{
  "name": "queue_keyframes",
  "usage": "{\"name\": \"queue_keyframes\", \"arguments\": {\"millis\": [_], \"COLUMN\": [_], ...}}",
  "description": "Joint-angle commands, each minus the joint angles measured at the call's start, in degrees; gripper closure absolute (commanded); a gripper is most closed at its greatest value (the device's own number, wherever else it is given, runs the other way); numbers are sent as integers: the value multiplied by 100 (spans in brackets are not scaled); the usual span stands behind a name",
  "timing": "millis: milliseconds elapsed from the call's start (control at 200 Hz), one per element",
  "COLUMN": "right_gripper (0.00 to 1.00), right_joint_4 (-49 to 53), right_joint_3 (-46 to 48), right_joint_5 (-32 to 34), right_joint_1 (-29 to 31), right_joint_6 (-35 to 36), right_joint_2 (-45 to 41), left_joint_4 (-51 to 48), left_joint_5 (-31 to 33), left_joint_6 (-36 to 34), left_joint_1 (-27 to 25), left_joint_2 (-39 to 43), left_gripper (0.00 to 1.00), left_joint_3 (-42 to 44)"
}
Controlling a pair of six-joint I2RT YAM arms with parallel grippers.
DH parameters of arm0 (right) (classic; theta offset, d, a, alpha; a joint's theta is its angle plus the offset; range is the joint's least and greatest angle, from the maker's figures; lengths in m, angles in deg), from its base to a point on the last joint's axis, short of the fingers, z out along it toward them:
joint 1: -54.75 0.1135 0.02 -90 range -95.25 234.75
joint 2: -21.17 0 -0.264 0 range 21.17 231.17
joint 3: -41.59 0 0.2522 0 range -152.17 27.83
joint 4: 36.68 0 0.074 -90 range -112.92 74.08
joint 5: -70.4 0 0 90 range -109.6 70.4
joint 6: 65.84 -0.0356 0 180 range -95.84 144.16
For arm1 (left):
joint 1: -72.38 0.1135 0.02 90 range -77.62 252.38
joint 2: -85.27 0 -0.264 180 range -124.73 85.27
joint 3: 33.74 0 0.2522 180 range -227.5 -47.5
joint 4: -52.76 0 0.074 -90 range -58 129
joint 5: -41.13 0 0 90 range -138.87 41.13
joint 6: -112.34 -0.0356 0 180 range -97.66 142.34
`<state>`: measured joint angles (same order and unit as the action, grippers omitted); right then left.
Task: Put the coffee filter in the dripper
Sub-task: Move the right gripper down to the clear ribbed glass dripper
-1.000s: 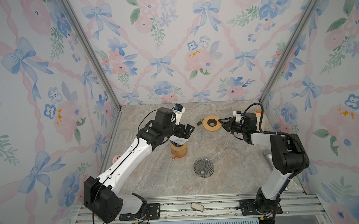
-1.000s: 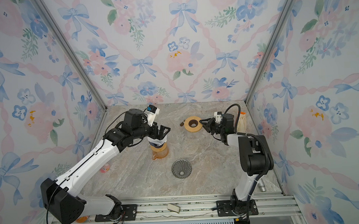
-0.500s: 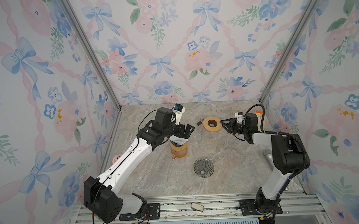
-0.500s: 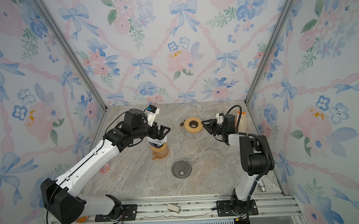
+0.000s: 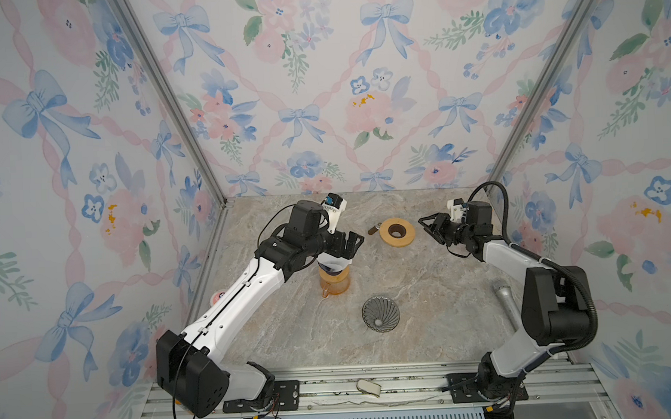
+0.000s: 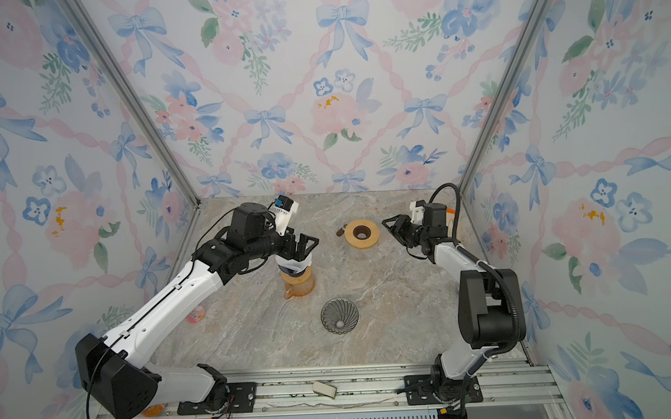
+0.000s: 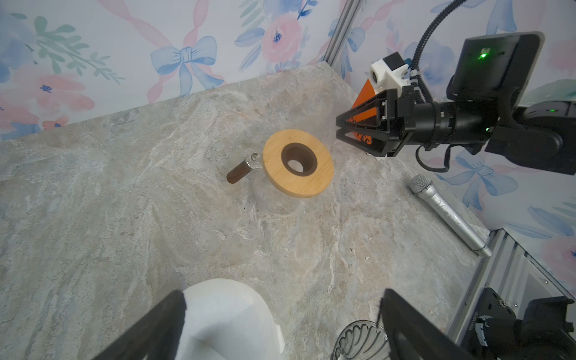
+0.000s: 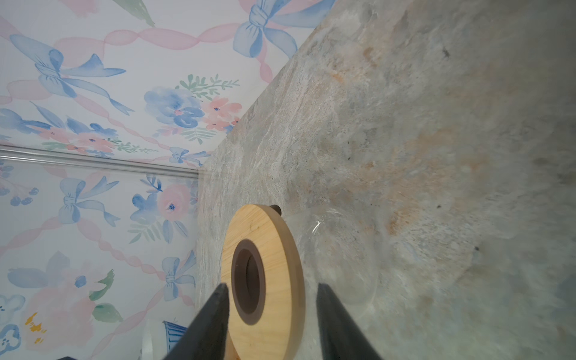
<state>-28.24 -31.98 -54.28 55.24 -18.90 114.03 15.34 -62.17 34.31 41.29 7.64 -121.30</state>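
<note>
A white paper coffee filter (image 5: 333, 263) (image 6: 295, 264) (image 7: 224, 314) sits in a dark blue dripper on top of an orange glass carafe (image 5: 334, 284). My left gripper (image 5: 352, 245) (image 7: 280, 299) hovers just above it, open wide and holding nothing. At the back stands a clear glass carafe with a wooden collar (image 5: 397, 242) (image 7: 311, 180) (image 8: 280, 249) and a dark handle, collar side up. My right gripper (image 5: 425, 225) (image 7: 338, 127) (image 8: 272, 285) is open beside it. Its fingertips point at the collar's edge and stand a little short of it.
A grey ribbed cone (image 5: 380, 318) (image 7: 358, 343) lies open side up in front of the carafe. A silver microphone (image 5: 505, 302) (image 7: 445, 212) lies by the right wall. An orange and white box (image 7: 364, 93) leans behind the right gripper. A pink object (image 6: 195, 314) sits by the left wall.
My right gripper's jaws have spread wider and it has drawn back slightly to the right, away from the wooden collar. The left arm and the filter have not moved.
</note>
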Motion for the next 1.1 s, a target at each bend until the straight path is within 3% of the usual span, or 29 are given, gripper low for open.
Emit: {"name": "queue_keyframes", "arguments": {"millis": [0,320,580,1095], "right_gripper": [51,37,36,37], "right_joint_4": [1280,2646,3669,4042], "right_joint_3": [-393,-1001,-1170,-461], "right_joint_5": [452,749,894,937], "right_joint_1": [85,488,972,2085], "right_joint_6": [1016,2204,3037,3589], "right_joint_2": [-328,-954,-1189,-1575], "left_joint_4": [48,6,-77,-221], "left_joint_5": [-80,-111,-76,-295], "left_joint_6": [-137,-164,-196,215], "left_joint_1": [7,6,6,-7], "left_joint_2": [11,140,403,899], "left_gripper": [2,2,2,2], "left_joint_3": [-204,-206,97,1079]}}
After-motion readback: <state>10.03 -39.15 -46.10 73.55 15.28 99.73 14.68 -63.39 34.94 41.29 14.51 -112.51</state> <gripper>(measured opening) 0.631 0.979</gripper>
